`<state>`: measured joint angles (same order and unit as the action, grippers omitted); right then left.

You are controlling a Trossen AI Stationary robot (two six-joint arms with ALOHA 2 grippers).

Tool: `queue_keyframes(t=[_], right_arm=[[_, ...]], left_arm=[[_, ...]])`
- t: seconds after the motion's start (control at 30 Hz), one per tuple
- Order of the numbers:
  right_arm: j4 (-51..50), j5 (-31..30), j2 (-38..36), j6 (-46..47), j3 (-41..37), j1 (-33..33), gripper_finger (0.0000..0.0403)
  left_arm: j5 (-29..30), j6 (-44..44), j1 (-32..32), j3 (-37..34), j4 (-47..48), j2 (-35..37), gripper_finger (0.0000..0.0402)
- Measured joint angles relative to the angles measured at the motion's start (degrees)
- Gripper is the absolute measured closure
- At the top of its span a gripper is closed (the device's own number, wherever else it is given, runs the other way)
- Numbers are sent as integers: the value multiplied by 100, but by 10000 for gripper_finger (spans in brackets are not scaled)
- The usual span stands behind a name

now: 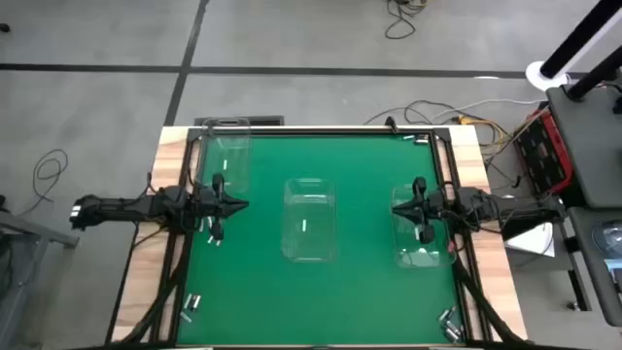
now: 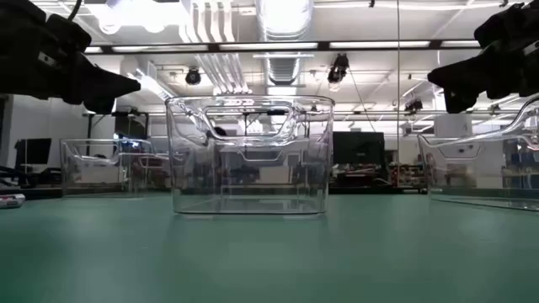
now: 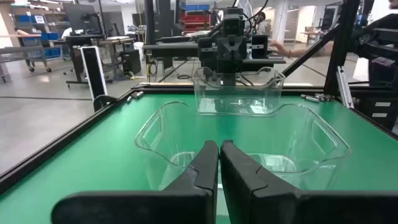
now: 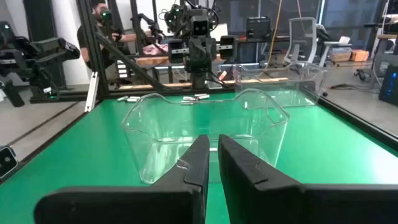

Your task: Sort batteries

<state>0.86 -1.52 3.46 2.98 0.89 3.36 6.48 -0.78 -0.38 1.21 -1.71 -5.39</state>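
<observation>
Two dark grippers, left point(image 1: 241, 205) and right point(image 1: 397, 207), are hovering nearly closed and empty, facing the clear rectangular plastic middle bin point(image 1: 309, 220) between them. No pick is starting; tiny silvery cylindrical batteries point(image 1: 190, 307) are lying beyond either's reach, needing a descent

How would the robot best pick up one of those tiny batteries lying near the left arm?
From straight above, I'd say. The batteries lie flat on the green mat, so the left gripper would likely lower its fingers either side of one battery's middle, squeezing across its narrow round body. That cluster sits close together, so an outer battery looks easiest.
</observation>
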Motion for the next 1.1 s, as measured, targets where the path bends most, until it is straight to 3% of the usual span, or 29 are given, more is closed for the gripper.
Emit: queue_keyframes(t=[1.1], right_arm=[[100, -3, 2, 0, 0, 0, 374]], left_arm=[[-1, 0, 0, 0, 2, -1, 402]])
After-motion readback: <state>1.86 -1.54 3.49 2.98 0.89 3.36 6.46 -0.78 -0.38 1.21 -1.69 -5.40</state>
